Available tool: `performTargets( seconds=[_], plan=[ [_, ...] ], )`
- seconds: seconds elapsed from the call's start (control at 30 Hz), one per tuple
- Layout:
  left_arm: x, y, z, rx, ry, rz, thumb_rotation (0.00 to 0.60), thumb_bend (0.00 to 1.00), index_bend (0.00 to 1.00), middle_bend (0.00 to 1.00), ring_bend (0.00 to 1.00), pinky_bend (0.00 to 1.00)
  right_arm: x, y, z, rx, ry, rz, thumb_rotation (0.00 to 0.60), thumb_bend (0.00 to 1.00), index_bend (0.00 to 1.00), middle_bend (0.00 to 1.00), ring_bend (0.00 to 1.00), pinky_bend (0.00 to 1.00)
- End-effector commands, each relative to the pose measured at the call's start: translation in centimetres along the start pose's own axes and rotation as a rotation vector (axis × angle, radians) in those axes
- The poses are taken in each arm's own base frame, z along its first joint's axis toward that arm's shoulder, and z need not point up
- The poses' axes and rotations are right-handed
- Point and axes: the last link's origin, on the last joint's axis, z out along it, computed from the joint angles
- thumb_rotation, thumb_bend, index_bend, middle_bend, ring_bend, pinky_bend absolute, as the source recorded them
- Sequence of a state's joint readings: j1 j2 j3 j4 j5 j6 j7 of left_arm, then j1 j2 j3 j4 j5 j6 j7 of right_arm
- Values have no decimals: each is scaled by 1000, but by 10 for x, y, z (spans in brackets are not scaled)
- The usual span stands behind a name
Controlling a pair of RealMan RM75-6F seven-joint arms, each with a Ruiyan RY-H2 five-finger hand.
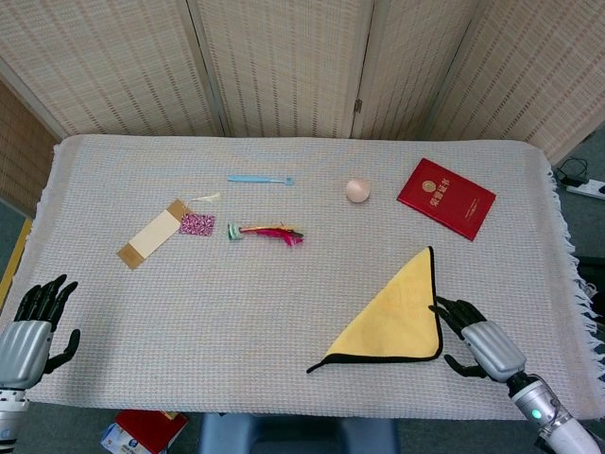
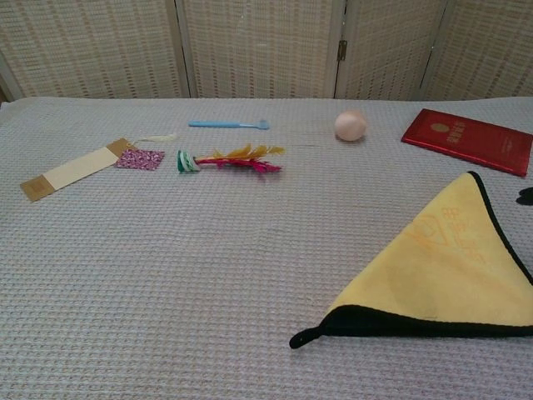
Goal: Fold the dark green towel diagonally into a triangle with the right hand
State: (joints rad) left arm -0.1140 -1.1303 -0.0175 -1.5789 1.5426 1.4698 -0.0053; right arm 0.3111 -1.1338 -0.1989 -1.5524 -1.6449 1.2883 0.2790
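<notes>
The towel (image 1: pixel 395 317) (image 2: pixel 445 267) lies folded into a triangle on the right part of the table, its yellow side up and a dark edge running along its border. My right hand (image 1: pixel 479 340) hovers just right of the towel's lower right corner, fingers spread, holding nothing and clear of the cloth. In the chest view only a dark fingertip (image 2: pixel 525 196) shows at the right edge. My left hand (image 1: pixel 30 324) hovers over the front left corner of the table, fingers apart and empty.
A red booklet (image 1: pixel 445 198) lies at the back right, a small pink ball (image 1: pixel 357 190) beside it. A blue stick (image 1: pixel 260 179), a feathered toy (image 1: pixel 267 232) and a bookmark strip (image 1: pixel 156 232) with a patterned tag (image 1: pixel 197 224) lie left of centre.
</notes>
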Motion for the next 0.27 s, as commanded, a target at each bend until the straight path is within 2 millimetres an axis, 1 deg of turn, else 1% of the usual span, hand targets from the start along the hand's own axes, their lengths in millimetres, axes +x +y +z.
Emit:
performTargets(
  seconds=[0.03,0.1,0.13,0.17,0.27],
  plan=[
    [-3,7,-3,-19,-28,9,600,562,0,16,0,0,30,7,-30,-215,272,-208,600,452,0,0,0,0],
    [-5,13,-4,-41,-43,12,600,562,2,16,0,0,32,7,-41,-352,362,-318,600,451,0,0,0,0],
    [-6,15,-5,-50,-50,15,600,562,3,16,0,0,31,6,-45,-384,364,-352,600,451,0,0,0,0],
    [-6,17,-6,-58,-56,16,600,562,5,16,0,0,30,3,-49,-398,360,-358,600,451,0,0,0,0],
    [-9,21,-9,-64,-78,14,600,562,9,16,0,0,32,-4,-58,-393,354,-298,600,451,0,0,0,0]
  ],
)
